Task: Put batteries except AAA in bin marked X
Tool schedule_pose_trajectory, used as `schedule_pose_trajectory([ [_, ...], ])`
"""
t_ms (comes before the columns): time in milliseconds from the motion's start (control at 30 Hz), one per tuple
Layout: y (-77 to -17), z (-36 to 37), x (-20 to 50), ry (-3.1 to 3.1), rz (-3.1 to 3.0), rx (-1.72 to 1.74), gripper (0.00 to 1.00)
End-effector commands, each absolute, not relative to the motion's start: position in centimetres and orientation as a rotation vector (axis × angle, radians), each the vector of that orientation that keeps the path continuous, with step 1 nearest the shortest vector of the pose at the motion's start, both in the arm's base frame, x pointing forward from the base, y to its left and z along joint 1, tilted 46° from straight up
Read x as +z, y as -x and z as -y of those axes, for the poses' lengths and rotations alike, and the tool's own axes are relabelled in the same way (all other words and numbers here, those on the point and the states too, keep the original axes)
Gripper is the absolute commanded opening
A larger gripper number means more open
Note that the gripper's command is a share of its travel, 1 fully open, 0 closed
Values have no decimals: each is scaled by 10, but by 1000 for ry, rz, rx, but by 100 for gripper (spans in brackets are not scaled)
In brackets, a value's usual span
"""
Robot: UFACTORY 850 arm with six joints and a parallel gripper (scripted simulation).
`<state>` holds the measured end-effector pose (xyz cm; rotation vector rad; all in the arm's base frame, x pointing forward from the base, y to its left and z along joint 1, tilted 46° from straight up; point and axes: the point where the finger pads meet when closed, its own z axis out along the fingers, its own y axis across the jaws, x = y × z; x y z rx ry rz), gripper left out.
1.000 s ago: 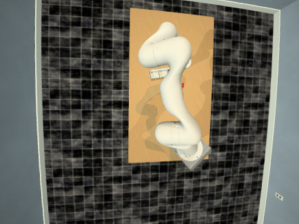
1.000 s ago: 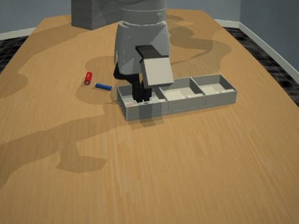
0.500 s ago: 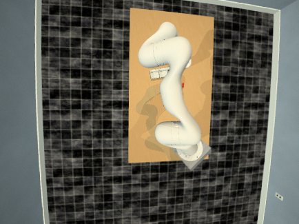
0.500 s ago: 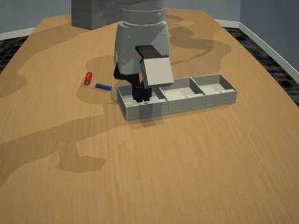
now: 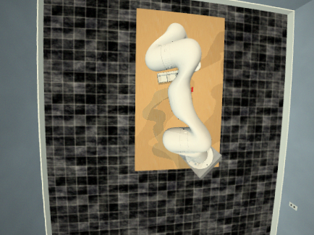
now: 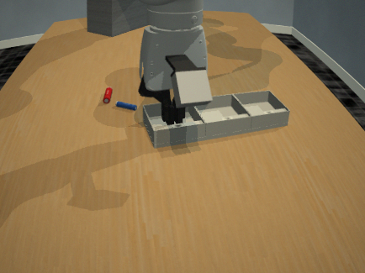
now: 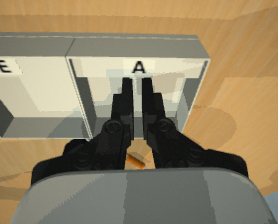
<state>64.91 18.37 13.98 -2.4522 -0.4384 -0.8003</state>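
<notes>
The white arm point(image 5: 181, 95) point(image 6: 174, 54) bends in an S above the table point(image 5: 148, 160) point(image 6: 235, 199) point(image 7: 245, 95), its wrist turned down and its gripper point(image 6: 173, 121) point(image 7: 137, 90) pointing at the left one of 3 joined bins point(image 5: 160, 81) point(image 6: 227, 128) point(image 7: 135, 48), the one marked A. The 2 black fingers are clenched to a narrow gap with nothing gripped, their tips over that bin; how deep they reach is hard to tell. On the table, left of the bins in the exterior view, lie 2 cylinders: a blue battery point(image 6: 126, 106) near them and a red battery point(image 5: 192, 89) point(image 6: 108, 95) farther left. The wrist view shows part of 1 orange cylinder point(image 7: 135, 160) beyond the fingers. The E mark is partly cut off, and the X mark is unreadable.
</notes>
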Motion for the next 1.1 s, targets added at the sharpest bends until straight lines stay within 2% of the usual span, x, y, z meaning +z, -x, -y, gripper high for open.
schedule_pose_trajectory([
  [0, -648, -181, 143, 2452, 438, -802, 7],
  [1067, -627, -162, 174, 2452, 438, -802, 7],
])
